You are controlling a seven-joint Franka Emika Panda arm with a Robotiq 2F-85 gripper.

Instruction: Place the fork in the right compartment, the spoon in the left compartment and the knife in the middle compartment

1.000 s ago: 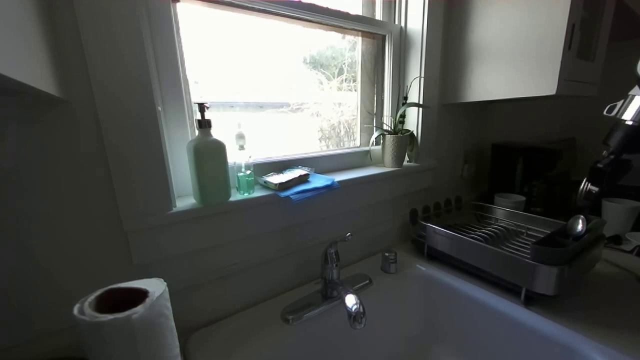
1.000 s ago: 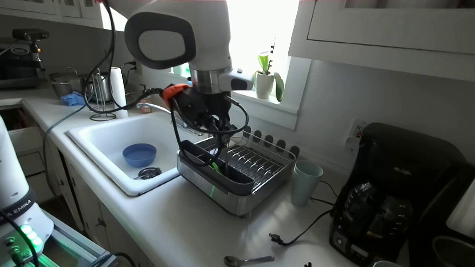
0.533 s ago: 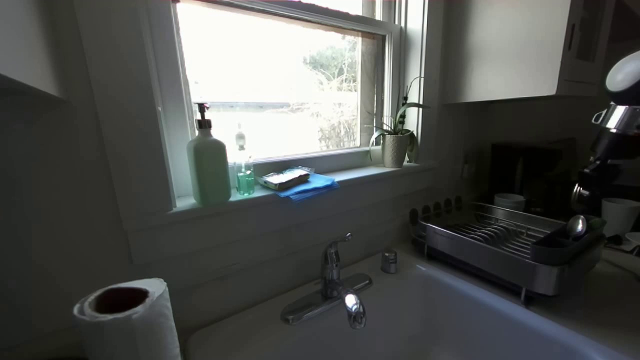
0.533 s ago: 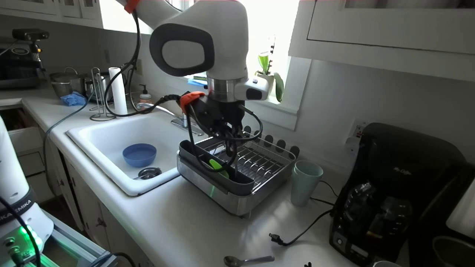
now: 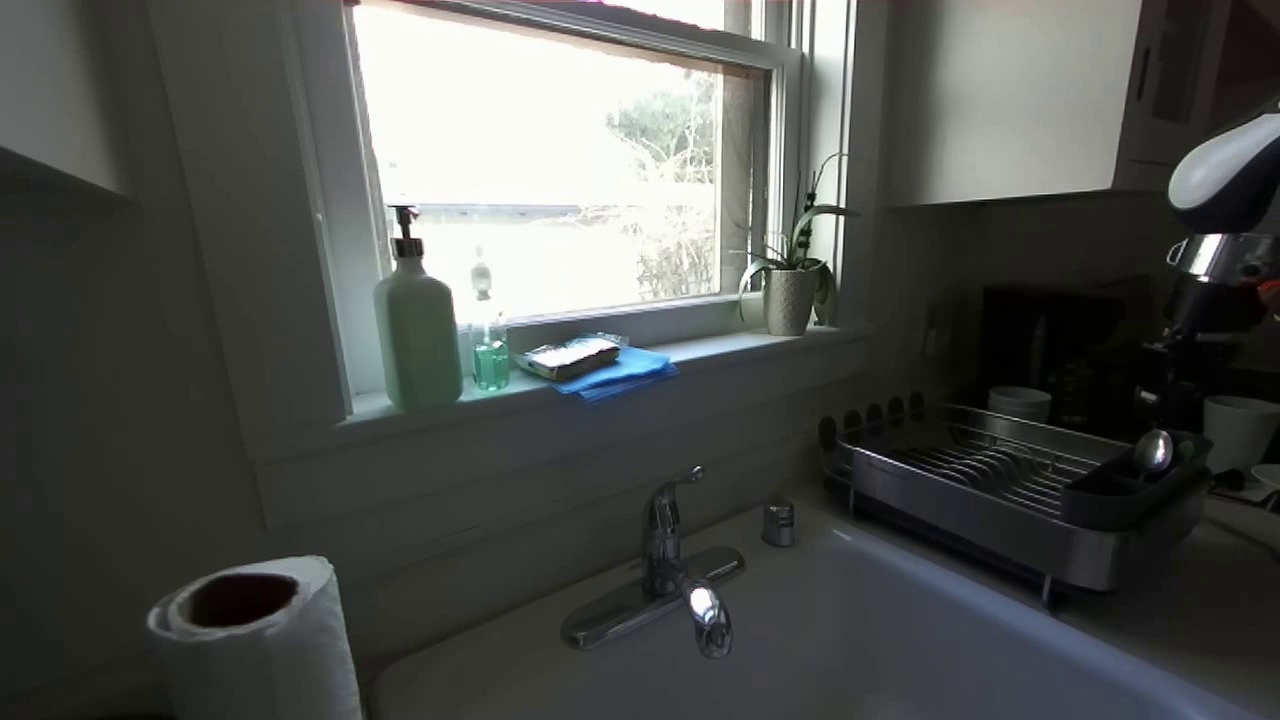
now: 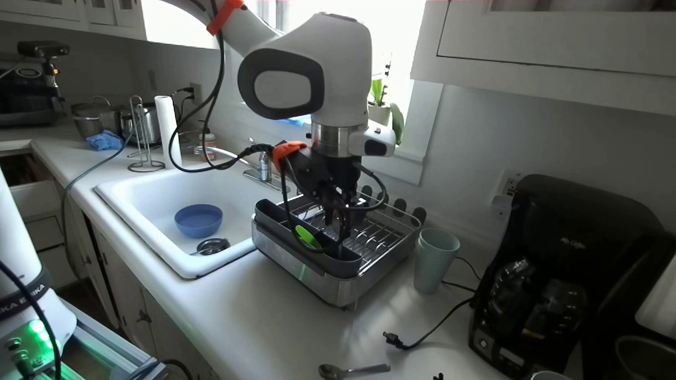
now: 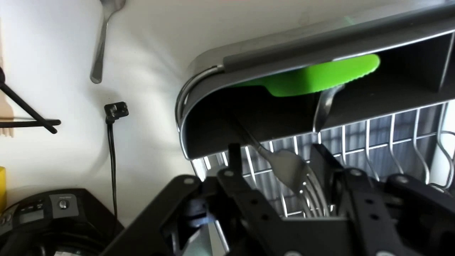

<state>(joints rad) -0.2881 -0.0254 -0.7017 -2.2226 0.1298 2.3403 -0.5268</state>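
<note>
The hand is hanging over the dish rack, fingers standing apart — the fork is showing between them, leaning over the rim of the utensil caddy. This caddy is facing the table's front edge, and the green knife and the spoon are resting inside.

In an exterior view, a tall pump bottle stood on the windowsill just beside a smaller clear bottle; next came a packet lying partly on blue cloth and, well apart, a potted orchid. A chrome faucet rose at the back of the white sink, which held a blue bowl near a drain strainer. A paper towel roll stood upright just beside a wire stand. On the counter, a black plug lay near a pale green tumbler and a Mr. Coffee coffee maker.
</note>
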